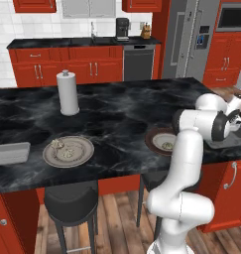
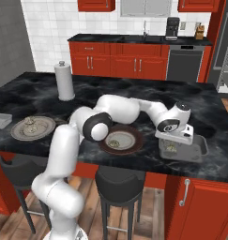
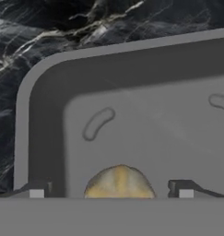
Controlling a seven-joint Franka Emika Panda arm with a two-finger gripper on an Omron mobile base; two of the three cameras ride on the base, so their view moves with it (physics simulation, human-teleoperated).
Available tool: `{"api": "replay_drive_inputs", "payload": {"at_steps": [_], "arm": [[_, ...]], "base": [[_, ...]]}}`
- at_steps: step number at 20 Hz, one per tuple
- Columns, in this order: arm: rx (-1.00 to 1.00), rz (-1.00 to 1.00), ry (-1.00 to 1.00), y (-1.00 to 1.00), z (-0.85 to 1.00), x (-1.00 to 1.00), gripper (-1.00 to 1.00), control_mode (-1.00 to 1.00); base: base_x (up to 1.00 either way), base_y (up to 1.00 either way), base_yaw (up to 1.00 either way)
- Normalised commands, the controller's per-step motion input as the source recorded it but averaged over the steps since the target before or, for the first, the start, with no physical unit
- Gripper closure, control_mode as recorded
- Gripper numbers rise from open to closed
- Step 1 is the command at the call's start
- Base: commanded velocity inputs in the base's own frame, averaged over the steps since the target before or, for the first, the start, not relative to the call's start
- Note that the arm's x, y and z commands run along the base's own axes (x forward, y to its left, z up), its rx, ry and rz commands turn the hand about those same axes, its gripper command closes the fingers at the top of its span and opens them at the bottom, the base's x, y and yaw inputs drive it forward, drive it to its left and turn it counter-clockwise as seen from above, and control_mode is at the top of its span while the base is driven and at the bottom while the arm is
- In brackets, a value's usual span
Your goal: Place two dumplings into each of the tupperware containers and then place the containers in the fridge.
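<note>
The claw [image 3: 111, 190] hangs low over a grey tupperware container [image 3: 44, 120] on the black worktop [image 3: 21, 41], its two tips spread wide with nothing gripped. A dumpling [image 3: 119, 182] sits on the container floor between the tips, probably dropped there so the box fills up. More dumplings wait on the brown plate [image 2: 134, 143] and the far plate [image 1: 85, 149], though they look blurry.

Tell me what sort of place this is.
A rendered home kitchen, it seems: red cabinets along a tiled wall, a stainless fridge, a dark dishwasher, and a black marble island counter with stools tucked under it.
</note>
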Motion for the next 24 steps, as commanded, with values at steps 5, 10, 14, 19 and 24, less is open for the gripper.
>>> {"api": "replay_drive_inputs", "payload": {"at_steps": [5,10,14,19,24], "arm": [[0.00,0.00,0.00,0.44,0.78,-0.51,-1.00,-1.00],[-0.03,-0.02,0.05,0.94,0.60,-0.76,-1.00,-1.00],[-0.03,0.00,0.18,1.00,0.00,-0.46,-1.00,-1.00],[-0.01,-0.02,0.13,1.00,0.04,0.26,-1.00,-1.00],[0.01,0.00,0.20,1.00,0.12,0.55,-1.00,-1.00]], "base": [[0.00,0.00,0.00],[0.00,0.00,0.00],[0.00,0.00,0.00],[0.00,0.00,0.00],[0.00,0.00,0.00]]}}
